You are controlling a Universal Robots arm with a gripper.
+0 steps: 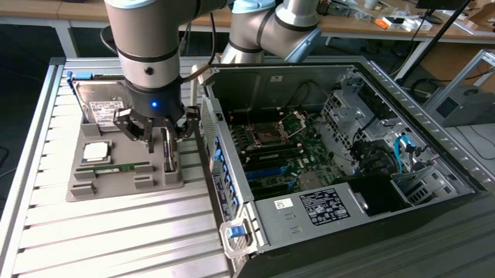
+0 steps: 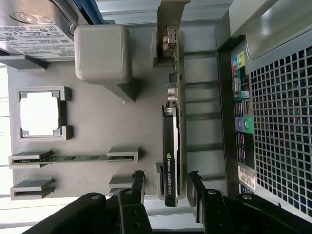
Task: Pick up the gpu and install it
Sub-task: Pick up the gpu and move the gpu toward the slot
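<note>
The gpu point(image 1: 168, 152) stands on edge in a slot at the side of the grey holder tray point(image 1: 124, 186) nearest the computer case. It is a dark card with a black cooler and a metal bracket at one end. My gripper point(image 1: 159, 132) hangs just above it, open. In the wrist view the gpu point(image 2: 171, 141) runs between my two black fingers point(image 2: 138, 181), one on each side with a gap to the card. My gripper point(image 2: 165, 179) holds nothing.
The tray also carries a silver hard drive point(image 1: 104, 104), a CPU point(image 1: 96, 152) and a green RAM stick point(image 1: 120, 168). The open computer case point(image 1: 255, 223) lies close beside the tray, its motherboard point(image 1: 279, 147) exposed. Its perforated rear panel point(image 2: 278, 112) is next to the gpu.
</note>
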